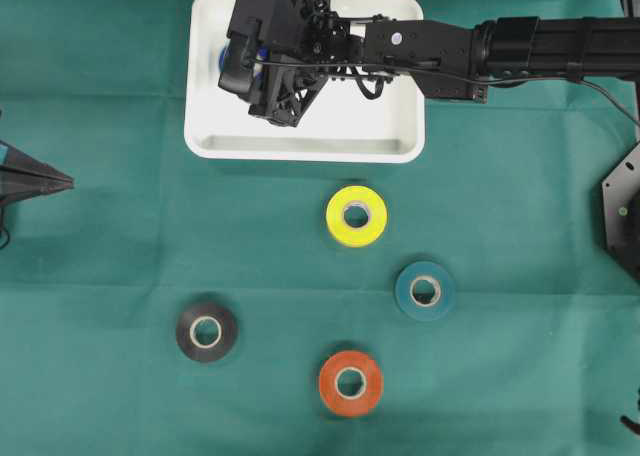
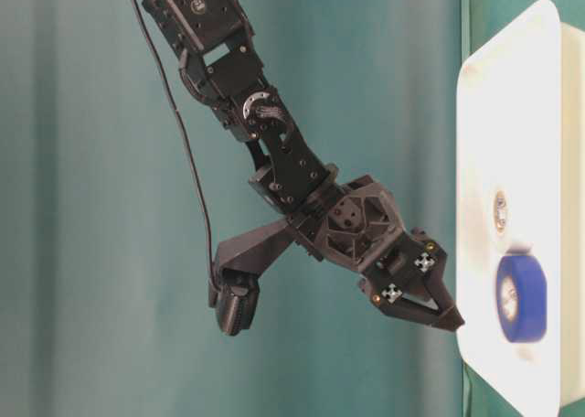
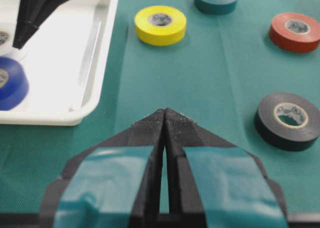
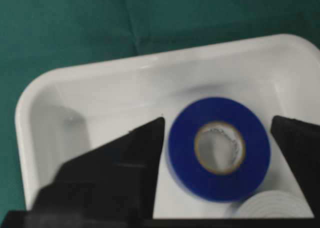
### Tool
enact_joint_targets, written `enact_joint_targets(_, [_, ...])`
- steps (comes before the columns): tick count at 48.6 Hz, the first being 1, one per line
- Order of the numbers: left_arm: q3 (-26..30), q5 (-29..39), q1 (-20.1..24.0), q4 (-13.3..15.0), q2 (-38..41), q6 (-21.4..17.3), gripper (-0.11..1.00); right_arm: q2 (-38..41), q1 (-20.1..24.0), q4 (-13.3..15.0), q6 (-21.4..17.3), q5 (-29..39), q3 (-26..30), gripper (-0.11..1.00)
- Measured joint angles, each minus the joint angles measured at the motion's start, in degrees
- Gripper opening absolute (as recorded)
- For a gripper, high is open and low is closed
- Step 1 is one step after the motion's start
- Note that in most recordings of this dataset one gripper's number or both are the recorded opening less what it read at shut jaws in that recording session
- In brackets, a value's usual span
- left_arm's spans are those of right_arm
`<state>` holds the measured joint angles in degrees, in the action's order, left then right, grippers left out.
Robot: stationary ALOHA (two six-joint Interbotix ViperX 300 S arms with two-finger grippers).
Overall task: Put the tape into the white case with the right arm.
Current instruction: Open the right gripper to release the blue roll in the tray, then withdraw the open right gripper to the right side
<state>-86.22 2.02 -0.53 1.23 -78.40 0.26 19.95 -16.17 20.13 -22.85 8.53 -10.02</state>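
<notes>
A blue tape roll [image 4: 218, 148] lies flat on the floor of the white case [image 4: 100, 93], next to a white roll [image 4: 272, 208]. My right gripper [image 4: 216, 119] hangs open just above it, one black finger on each side and apart from the roll. From the side, the gripper [image 2: 443, 307] sits a little above the blue tape [image 2: 521, 298] in the case [image 2: 484, 115]. From overhead, the right gripper [image 1: 235, 66] covers the left part of the case [image 1: 350, 126]. My left gripper [image 3: 165, 113] is shut and empty at the left table edge [image 1: 60, 183].
Several loose rolls lie on the green cloth in front of the case: yellow [image 1: 356, 216], teal [image 1: 425, 291], black [image 1: 207, 331] and orange [image 1: 350, 382]. The left wrist view shows the yellow roll [image 3: 160, 24] and the black roll [image 3: 287, 120].
</notes>
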Motion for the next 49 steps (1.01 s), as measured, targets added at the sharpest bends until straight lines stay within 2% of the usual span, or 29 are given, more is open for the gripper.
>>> enact_joint_targets(14, [0.0,-0.1,0.0,0.0,0.0,0.0,0.0,0.0,0.0,0.1,0.1,-0.4,-0.6,0.76])
enact_joint_targets(22, [0.0,0.0,0.0,0.0,0.0,-0.1,0.0,-0.4,-0.1,0.1,0.0,-0.4,-3.3,0.76])
enact_joint_targets(31, [0.0,0.0,0.0,0.0,0.0,0.0,0.0,-5.3,-0.4,0.1,0.0,-0.4,-9.3,0.76])
enact_joint_targets(49, [0.0,0.0,0.1,0.0,-0.2,0.0,0.0,-17.9,-0.7,0.1,0.0,-3.7,-25.7,0.76])
